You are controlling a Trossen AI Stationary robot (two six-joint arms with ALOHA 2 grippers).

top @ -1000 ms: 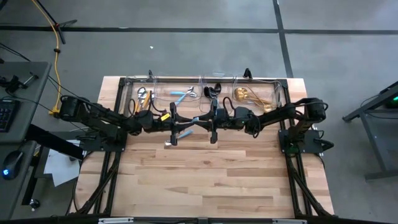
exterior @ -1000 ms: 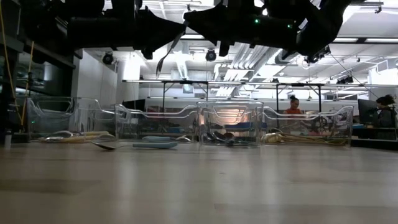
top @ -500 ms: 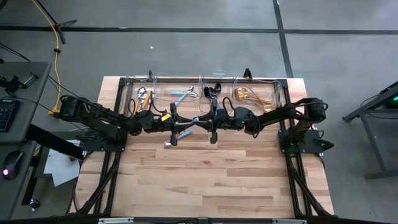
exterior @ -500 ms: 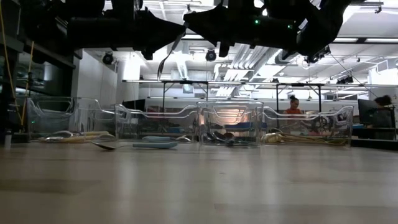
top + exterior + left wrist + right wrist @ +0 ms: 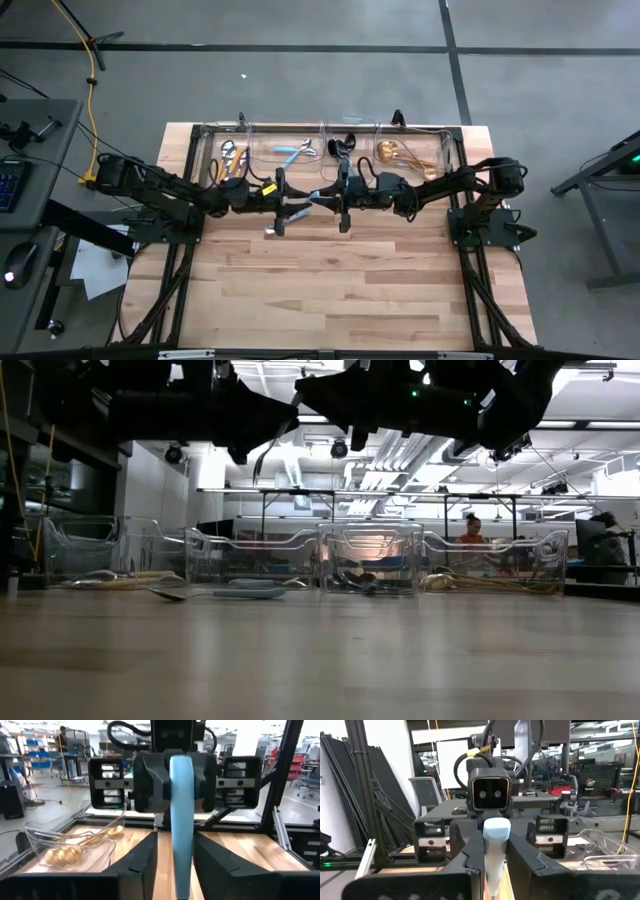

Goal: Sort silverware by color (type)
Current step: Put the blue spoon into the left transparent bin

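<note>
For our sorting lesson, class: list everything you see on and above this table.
Clear bins: four, transparent, row along far edge of table.
Orange-handled silverware: several, leftmost bin.
Light-blue-handled silverware: few, second bin.
Black silverware: few, third bin.
Gold silverware: several, rightmost bin.
Loose spoon: one, silver head, blue handle, on table before bins.
Held piece: one, light-blue handle, midair between arms.
Right end effector: shut on held piece.
Left end effector: open around it.
</note>
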